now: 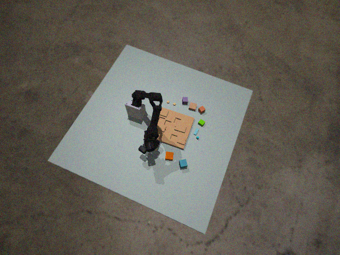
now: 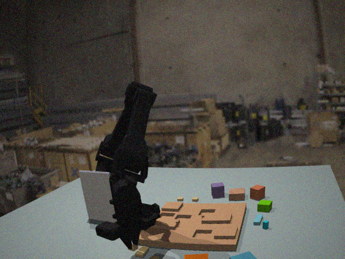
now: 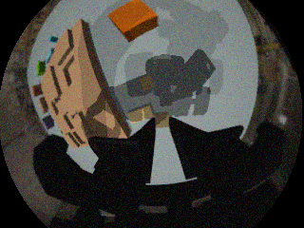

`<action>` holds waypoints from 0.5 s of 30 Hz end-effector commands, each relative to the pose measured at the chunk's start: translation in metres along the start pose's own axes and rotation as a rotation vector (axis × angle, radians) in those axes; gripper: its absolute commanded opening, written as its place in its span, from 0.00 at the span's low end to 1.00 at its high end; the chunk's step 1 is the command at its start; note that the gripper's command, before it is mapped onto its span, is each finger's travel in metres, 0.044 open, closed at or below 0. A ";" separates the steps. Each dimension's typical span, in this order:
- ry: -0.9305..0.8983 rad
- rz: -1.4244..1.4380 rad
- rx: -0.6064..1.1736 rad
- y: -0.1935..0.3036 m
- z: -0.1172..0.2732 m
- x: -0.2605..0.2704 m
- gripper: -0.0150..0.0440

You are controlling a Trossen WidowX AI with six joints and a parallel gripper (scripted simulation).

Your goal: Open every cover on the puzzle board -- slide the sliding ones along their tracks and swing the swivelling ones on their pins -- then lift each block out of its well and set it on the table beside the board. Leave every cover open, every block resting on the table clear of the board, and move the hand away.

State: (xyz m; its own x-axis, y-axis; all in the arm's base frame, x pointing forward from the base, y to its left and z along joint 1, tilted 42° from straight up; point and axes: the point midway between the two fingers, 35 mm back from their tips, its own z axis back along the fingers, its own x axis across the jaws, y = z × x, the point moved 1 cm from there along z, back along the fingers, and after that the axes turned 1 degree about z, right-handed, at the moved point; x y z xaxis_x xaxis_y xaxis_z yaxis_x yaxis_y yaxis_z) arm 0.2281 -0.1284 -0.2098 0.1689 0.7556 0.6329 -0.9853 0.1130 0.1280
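Note:
My gripper (image 2: 133, 246) (image 3: 161, 120) is shut on a small tan block (image 3: 161, 119), held above the table off the board's near-left side. Its fingertips are hidden in the top view. Another tan block (image 2: 142, 251) (image 3: 140, 114) and a brownish block (image 3: 146, 83) lie below in shadow. The puzzle board (image 1: 189, 121) (image 2: 239, 207) shows raised covers, such as one cover (image 2: 216, 218) and another cover (image 2: 172, 206), beside exposed recesses. The arm and its shadow hide part of the board. Recess floors are too dark to read.
An orange block (image 1: 169, 155) (image 3: 133, 19) and a blue block (image 1: 183, 163) lie near the board. Purple (image 2: 217, 190), salmon (image 2: 236, 194), red-orange (image 2: 257, 192), green (image 2: 264, 205) and cyan (image 2: 257, 219) blocks lie beyond it. A pale upright panel (image 1: 134, 112) (image 2: 97, 195) stands by the arm's base.

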 end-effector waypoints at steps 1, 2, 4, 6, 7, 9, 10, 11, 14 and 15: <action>-0.007 -0.006 0.003 0.002 -0.010 0.002 0.39; -0.008 -0.006 0.003 0.002 -0.011 0.002 0.39; -0.008 -0.006 0.003 0.003 -0.015 0.002 0.39; -0.008 -0.006 0.003 0.003 -0.018 0.002 0.39; -0.008 -0.006 0.003 0.003 -0.020 0.002 0.39; -0.009 -0.006 0.004 0.004 -0.023 0.003 0.39; -0.009 -0.006 0.004 0.004 -0.024 0.003 0.39; -0.009 -0.006 0.004 0.004 -0.026 0.003 0.39; -0.010 -0.006 0.004 0.005 -0.031 0.003 0.39; -0.010 -0.006 0.004 0.005 -0.032 0.003 0.39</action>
State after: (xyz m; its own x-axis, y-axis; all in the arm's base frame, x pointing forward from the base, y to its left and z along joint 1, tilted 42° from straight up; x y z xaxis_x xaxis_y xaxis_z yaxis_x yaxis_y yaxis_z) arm 0.2256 -0.1112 -0.2272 0.1683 0.7540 0.6350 -0.9854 0.1124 0.1277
